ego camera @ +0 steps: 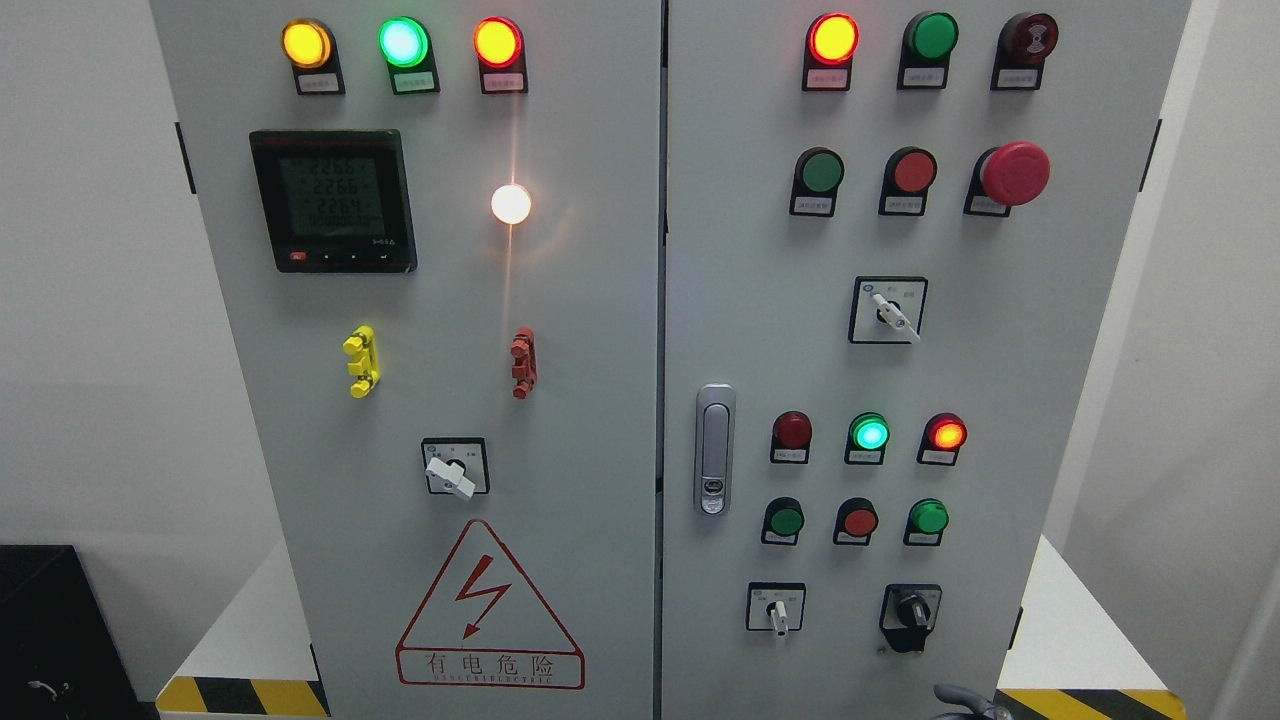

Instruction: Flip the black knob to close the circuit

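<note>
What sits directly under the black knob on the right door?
Below the black knob is bare grey panel, then a grey curved part at the frame's bottom edge, possibly a hand; mostly cut off, so unidentifiable.

The black knob (911,606) sits untouched at the grey cabinet's (600,400) lower right, beside a white selector switch (777,612)
</note>
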Controlling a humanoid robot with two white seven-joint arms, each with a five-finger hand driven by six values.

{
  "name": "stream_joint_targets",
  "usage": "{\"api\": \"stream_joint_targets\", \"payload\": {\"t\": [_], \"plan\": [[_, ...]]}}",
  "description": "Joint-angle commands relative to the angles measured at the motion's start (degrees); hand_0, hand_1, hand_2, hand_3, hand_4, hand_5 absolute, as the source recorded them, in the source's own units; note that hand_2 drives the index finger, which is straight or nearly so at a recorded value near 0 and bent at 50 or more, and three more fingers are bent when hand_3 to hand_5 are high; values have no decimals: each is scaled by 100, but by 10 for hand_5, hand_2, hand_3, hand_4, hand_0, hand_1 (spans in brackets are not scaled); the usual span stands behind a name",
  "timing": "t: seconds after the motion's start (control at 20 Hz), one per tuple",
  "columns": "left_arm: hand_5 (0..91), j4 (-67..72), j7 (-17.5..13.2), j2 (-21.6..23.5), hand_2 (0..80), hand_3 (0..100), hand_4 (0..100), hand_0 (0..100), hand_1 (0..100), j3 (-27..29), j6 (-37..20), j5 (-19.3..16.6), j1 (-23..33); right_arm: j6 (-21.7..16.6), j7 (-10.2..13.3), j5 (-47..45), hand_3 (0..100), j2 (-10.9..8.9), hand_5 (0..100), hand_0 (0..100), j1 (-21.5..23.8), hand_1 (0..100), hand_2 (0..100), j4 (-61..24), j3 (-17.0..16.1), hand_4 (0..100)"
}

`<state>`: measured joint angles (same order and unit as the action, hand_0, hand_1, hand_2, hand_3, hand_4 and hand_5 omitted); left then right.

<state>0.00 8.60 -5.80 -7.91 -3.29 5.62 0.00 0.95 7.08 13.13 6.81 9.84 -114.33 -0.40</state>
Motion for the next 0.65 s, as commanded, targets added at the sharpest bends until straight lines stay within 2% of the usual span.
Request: {"api": "stream_joint_targets", "payload": {"t": [0.0,0.1,0.35,0.45,0.6], "plan": [[0,-167,1,0,0,0,0,120,556,0,4,0,132,-270,-84,-1127,319,14,140,0,237,0,167,-266,-13,286],[0,-167,1,0,0,0,0,120,556,0,4,0,132,-358,-93,-1259,262,5,94,0,316,0,134,-266,-13,233],[0,-167,1,0,0,0,0,120,556,0,4,0,123,-447,-110,-1356,228,5,69,0,440,0,107,-240,14,191],[0,-167,1,0,0,0,0,120,556,0,4,0,132,-447,-268,-1436,219,5,64,0,484,0,101,-239,14,181],[0,-167,1,0,0,0,0,120,556,0,4,0,132,-455,-330,-1541,203,5,53,0,589,0,87,-204,84,159]]}}
